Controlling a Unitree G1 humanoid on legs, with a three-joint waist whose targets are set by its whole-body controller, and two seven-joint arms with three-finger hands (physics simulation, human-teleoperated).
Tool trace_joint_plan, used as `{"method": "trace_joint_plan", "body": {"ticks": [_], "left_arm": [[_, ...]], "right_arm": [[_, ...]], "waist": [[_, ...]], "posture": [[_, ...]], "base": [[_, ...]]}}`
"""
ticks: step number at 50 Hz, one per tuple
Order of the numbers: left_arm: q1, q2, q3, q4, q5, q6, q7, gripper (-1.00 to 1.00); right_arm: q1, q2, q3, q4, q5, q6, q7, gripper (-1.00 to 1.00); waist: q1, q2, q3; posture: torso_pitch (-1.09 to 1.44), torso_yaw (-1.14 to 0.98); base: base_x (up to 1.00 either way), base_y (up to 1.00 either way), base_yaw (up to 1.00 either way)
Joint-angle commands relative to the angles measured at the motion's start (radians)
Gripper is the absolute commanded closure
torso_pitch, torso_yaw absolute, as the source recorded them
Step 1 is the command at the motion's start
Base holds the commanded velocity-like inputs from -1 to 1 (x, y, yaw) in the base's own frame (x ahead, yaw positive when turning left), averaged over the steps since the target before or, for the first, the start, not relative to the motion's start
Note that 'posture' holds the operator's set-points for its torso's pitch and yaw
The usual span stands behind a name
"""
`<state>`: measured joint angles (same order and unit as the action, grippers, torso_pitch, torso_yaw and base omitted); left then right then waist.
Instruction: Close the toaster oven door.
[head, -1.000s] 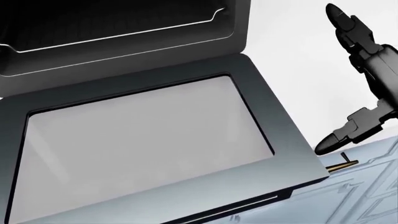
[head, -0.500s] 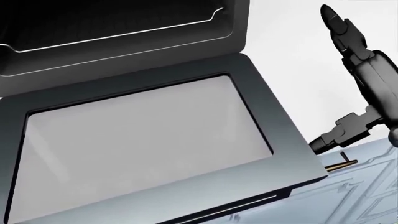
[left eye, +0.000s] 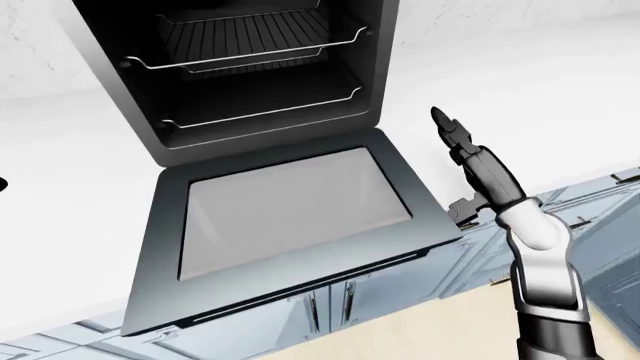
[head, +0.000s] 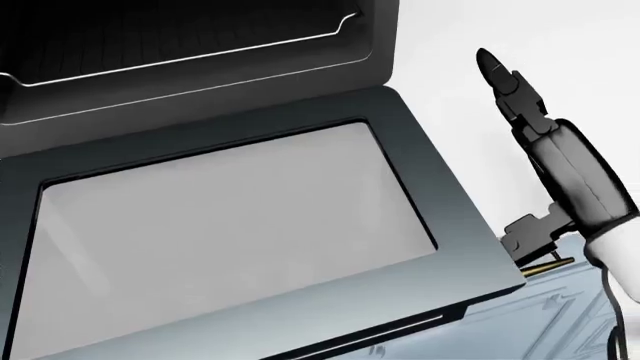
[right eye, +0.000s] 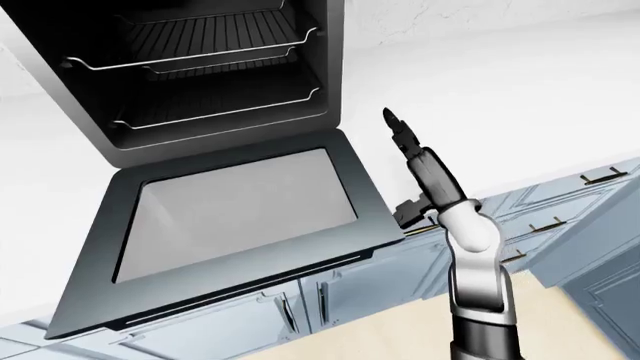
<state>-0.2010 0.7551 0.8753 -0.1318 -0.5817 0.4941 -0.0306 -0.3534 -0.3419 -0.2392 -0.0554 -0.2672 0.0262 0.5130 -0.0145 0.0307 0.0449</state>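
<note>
The toaster oven (left eye: 250, 67) stands on a white counter, with two wire racks showing in its dark cavity. Its door (left eye: 290, 214) is fully open and lies flat toward the bottom of the view, glass pane up, with the handle bar (left eye: 300, 298) along its lower edge. My right hand (left eye: 462, 166) is open, fingers pointing up, just right of the door's right edge. Its thumb (head: 522, 238) sits by the door's lower right corner; I cannot tell whether it touches. A small dark tip (left eye: 2, 184) at the left edge may be my left hand.
Blue-grey cabinet fronts (right eye: 560, 225) with brass handles (head: 548, 266) run below the white counter (left eye: 560, 97). A beige floor (left eye: 440, 337) shows at the bottom. The open door overhangs the counter edge above the cabinets.
My right hand has moved left toward the door's right edge and turned, with the thumb now by the door's lower right corner. The door has not moved.
</note>
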Motion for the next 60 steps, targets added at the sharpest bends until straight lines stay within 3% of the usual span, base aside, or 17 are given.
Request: {"method": "trace_joint_plan", "body": {"ticks": [1, 6, 12, 17, 20, 21, 24, 27, 33, 38, 48, 54, 60], "left_arm": [[-0.016, 0.029, 0.018, -0.029, -0.001, -0.03, -0.001, -1.0], [-0.015, 0.029, 0.018, -0.028, 0.0, -0.032, -0.001, -1.0], [-0.016, 0.032, 0.02, -0.028, -0.003, -0.031, 0.0, -1.0], [-0.016, 0.035, 0.023, -0.03, -0.005, -0.028, 0.001, -1.0], [-0.015, 0.035, 0.024, -0.03, -0.006, -0.028, 0.0, -1.0], [-0.016, 0.037, 0.025, -0.029, -0.006, -0.028, 0.0, -1.0], [-0.015, 0.036, 0.024, -0.028, -0.006, -0.03, -0.001, -1.0], [-0.015, 0.036, 0.024, -0.026, -0.006, -0.031, -0.001, -1.0], [-0.015, 0.037, 0.026, -0.027, -0.007, -0.03, 0.0, -1.0], [-0.015, 0.037, 0.026, -0.028, -0.007, -0.03, 0.0, -1.0], [-0.014, 0.04, 0.029, -0.026, -0.008, -0.03, -0.001, -1.0], [-0.016, 0.046, 0.032, -0.022, -0.013, -0.029, 0.001, -1.0], [-0.014, 0.047, 0.033, -0.015, -0.012, -0.034, 0.0, -1.0]], "right_arm": [[-0.022, -0.004, -0.006, -0.041, 0.007, -0.022, -0.016, -1.0], [-0.087, 0.013, -0.031, -0.085, 0.1, 0.108, -0.058, -1.0], [-0.169, -0.023, -0.038, -0.111, 0.206, 0.227, -0.143, -1.0], [-0.198, -0.043, -0.023, -0.115, 0.224, 0.234, -0.174, -1.0], [-0.212, -0.028, -0.028, -0.117, 0.24, 0.249, -0.233, -1.0], [-0.216, -0.005, -0.04, -0.14, 0.275, 0.313, -0.275, -1.0], [-0.153, 0.049, -0.015, -0.191, 0.303, 0.365, -0.355, -1.0], [-0.161, 0.094, -0.009, -0.203, 0.336, 0.424, -0.488, -1.0], [-0.156, 0.119, 0.037, -0.224, 0.35, 0.423, -0.609, -1.0], [-0.223, 0.108, 0.04, -0.205, 0.355, 0.428, -0.669, -1.0], [-0.231, 0.121, 0.071, -0.214, 0.359, 0.437, -0.672, -1.0], [-0.246, 0.151, 0.125, -0.227, 0.322, 0.46, -0.629, -1.0], [-0.294, 0.173, 0.134, -0.222, 0.296, 0.479, -0.613, -1.0]], "waist": [[0.0, 0.006, -0.019], [0.0, 0.007, -0.02], [0.0, 0.012, -0.016], [0.001, 0.01, -0.015], [0.001, 0.008, -0.017], [0.001, 0.008, -0.017], [0.003, 0.007, -0.018], [0.004, 0.008, -0.018], [0.007, 0.012, -0.017], [0.005, 0.015, -0.015], [0.006, 0.014, -0.015], [0.005, 0.015, -0.016], [0.004, 0.019, -0.016]], "posture": [[0.0, 0.0], [0.0, 0.0], [0.0, 0.0], [0.0, 0.0], [0.0, 0.0], [0.0, 0.0], [0.0, 0.0], [0.0, 0.0], [0.0, 0.0], [0.0, 0.0], [0.0, 0.0], [0.0, 0.0], [0.0, 0.0]], "base": [[0.0, 0.0, 0.0], [0.0, 0.0, 0.0], [0.0, 0.0, 0.0], [0.0, 0.0, 0.0], [0.0, 0.0, 0.0], [0.0, 0.0, 0.0], [0.0, 0.0, 0.0], [0.0, 0.0, 0.0], [0.0, 0.0, 0.0], [0.0, 0.0, 0.0], [0.0, 0.0, 0.0], [0.0, 0.0, 0.0], [0.0, 0.0, 0.0]]}}
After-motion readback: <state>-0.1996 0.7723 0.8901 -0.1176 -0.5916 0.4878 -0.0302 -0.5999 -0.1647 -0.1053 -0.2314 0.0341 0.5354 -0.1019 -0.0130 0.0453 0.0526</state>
